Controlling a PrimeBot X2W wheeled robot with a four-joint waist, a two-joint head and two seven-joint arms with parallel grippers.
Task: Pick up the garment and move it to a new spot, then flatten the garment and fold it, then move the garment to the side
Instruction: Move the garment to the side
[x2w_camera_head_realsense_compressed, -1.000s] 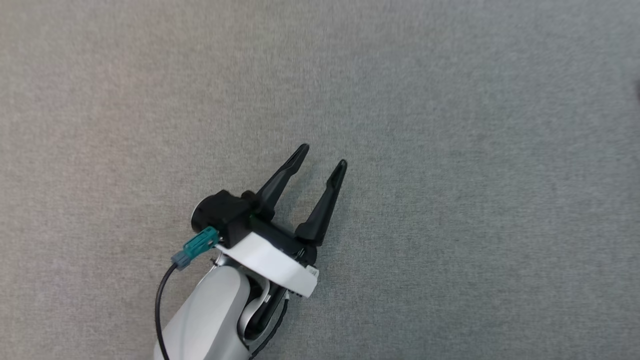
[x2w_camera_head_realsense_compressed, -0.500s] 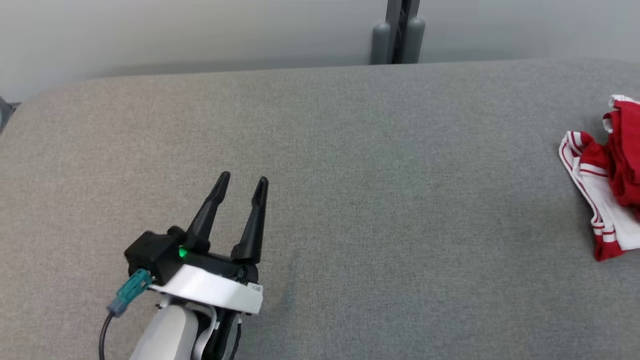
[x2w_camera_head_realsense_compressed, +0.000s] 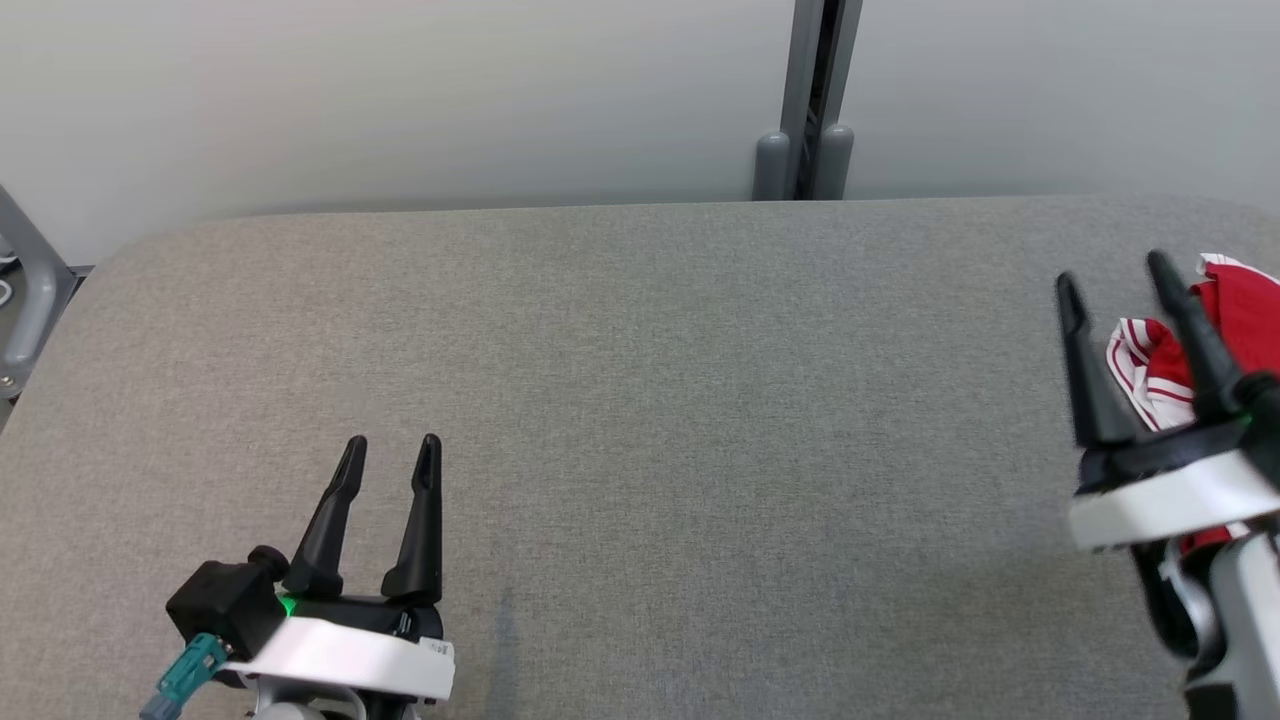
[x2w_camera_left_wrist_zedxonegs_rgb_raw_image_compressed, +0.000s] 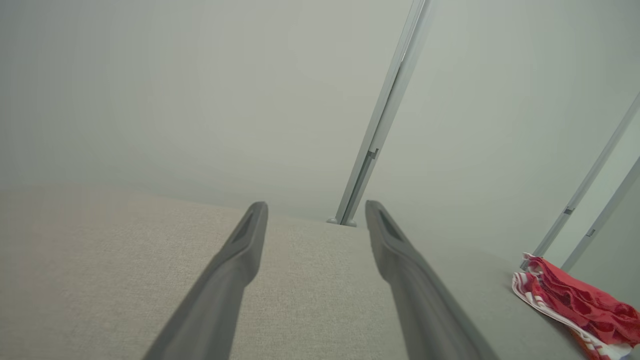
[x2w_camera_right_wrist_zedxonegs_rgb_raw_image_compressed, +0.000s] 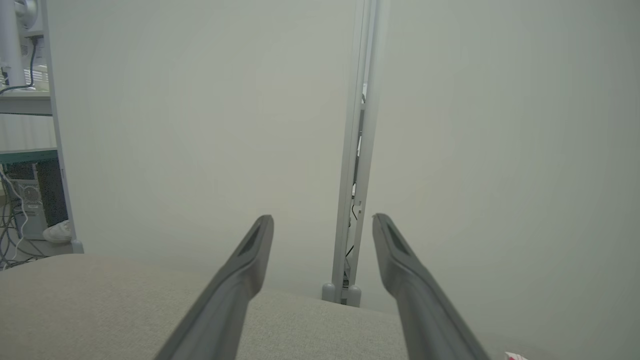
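At the right of the table (x2w_camera_head_realsense_compressed: 640, 400) the garment (x2w_camera_head_realsense_compressed: 1240, 310) is bunched; it is judged soft, light and limp, best pinched at a raised fold. Both the left gripper (x2w_camera_head_realsense_compressed: 392, 443) and the right gripper (x2w_camera_head_realsense_compressed: 1110, 270) are spread wide, with nothing held.

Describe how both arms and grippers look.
Left gripper and right gripper: two long, tapered black fingers each, on a black body with a white collar. The left carries a green light and a teal connector. The right forearm shell is pale grey.

I saw the garment (x2w_camera_head_realsense_compressed: 1245, 320) on the table (x2w_camera_head_realsense_compressed: 640, 400) just ahead of my right claw (x2w_camera_head_realsense_compressed: 1110, 270), well right of my left claw (x2w_camera_head_realsense_compressed: 393, 440).
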